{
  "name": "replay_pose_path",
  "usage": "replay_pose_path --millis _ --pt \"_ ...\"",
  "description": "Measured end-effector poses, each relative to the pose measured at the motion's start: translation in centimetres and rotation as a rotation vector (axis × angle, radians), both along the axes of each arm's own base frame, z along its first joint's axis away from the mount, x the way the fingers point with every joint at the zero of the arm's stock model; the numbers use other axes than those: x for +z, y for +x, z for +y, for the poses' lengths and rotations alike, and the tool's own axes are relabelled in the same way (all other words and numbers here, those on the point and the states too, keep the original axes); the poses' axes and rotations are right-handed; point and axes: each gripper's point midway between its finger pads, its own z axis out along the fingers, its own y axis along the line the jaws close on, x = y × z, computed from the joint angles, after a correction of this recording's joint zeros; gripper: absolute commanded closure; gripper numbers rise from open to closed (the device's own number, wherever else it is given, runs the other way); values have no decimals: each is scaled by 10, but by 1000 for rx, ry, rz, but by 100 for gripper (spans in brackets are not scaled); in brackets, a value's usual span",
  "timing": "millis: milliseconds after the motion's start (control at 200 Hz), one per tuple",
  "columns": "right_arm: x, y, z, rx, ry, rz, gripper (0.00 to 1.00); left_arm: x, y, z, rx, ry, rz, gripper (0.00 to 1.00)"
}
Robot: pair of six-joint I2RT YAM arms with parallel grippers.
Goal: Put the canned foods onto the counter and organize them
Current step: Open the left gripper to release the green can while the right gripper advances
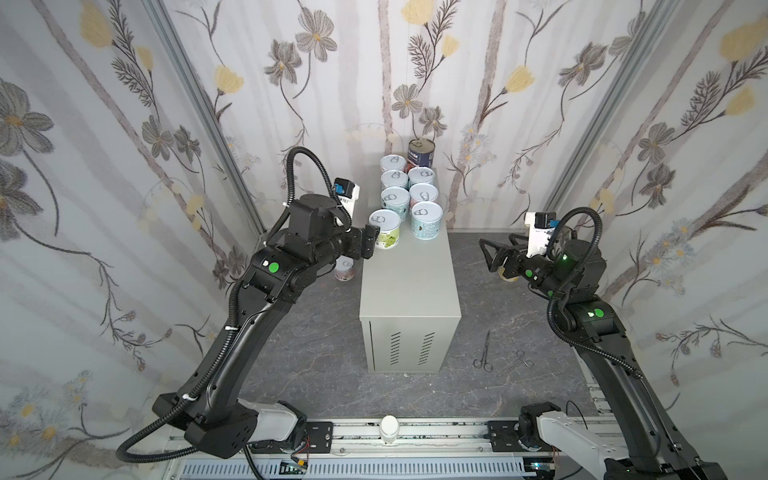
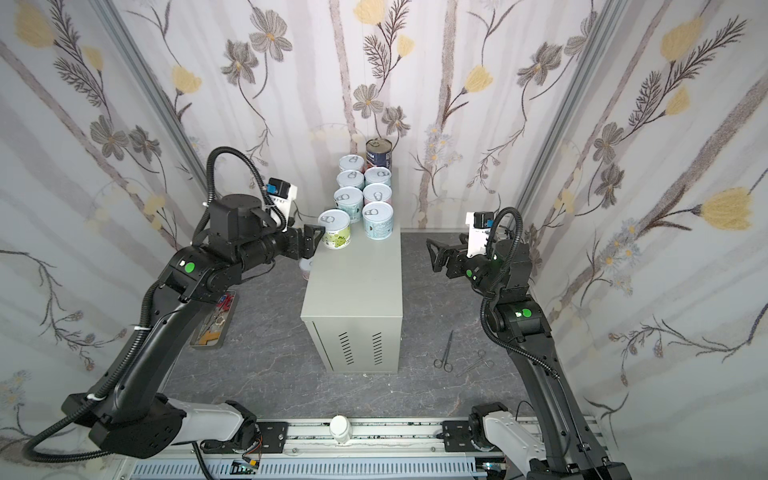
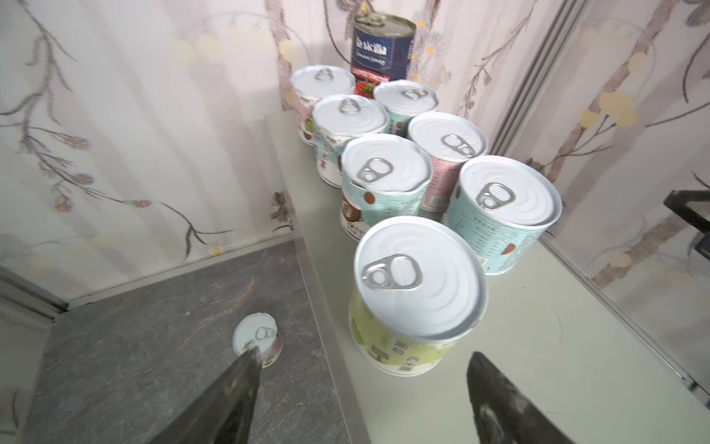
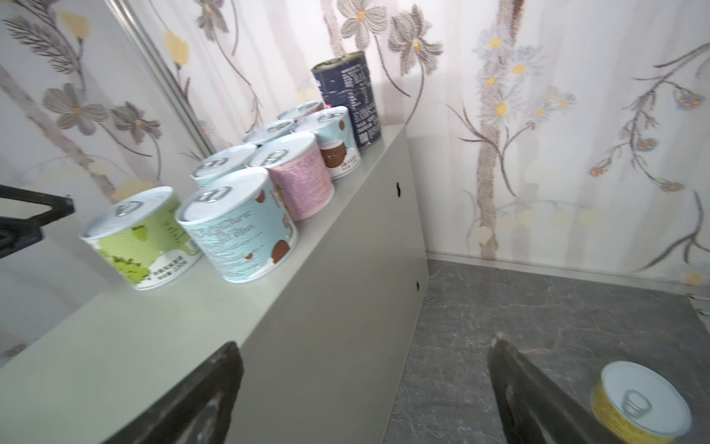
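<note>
Several canned foods stand in two rows at the far end of the counter (image 1: 409, 299), behind them a taller dark blue can (image 1: 421, 153). The nearest in the left row is a green-labelled can (image 1: 385, 233) (image 3: 415, 296). My left gripper (image 1: 370, 245) hovers open just left of it, at the counter's edge, with nothing between its fingers. A pink can (image 1: 345, 269) (image 3: 256, 338) stands on the floor below it. Right of the counter, my right gripper (image 1: 492, 257) (image 4: 365, 342) is open and empty over the floor. A yellow can (image 4: 641, 403) sits on the floor beside it.
Scissors (image 1: 484, 353) and forceps (image 1: 515, 361) lie on the dark marbled floor, right of the counter's vented end. A tray of small tools (image 2: 214, 320) sits under the left arm. A white bottle (image 1: 389, 428) stands on the front rail. Floral curtains close in three sides.
</note>
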Motion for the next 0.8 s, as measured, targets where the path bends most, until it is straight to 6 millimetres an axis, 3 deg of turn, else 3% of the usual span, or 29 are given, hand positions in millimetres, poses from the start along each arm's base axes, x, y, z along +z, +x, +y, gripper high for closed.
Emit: replay_pose_path --millis 105,270,495,799 --pt "9 -12 18 91 8 -28 0 -2 -3 18 29 -13 -30 40" --pt "14 -28 42 186 8 -51 0 -15 5 47 102 -19 -38 41" --pt "18 -54 87 316 -17 -85 0 -31 15 47 96 -26 -28 42" --pt "7 -54 127 314 -49 -69 0 -34 37 40 106 -42 -33 42"
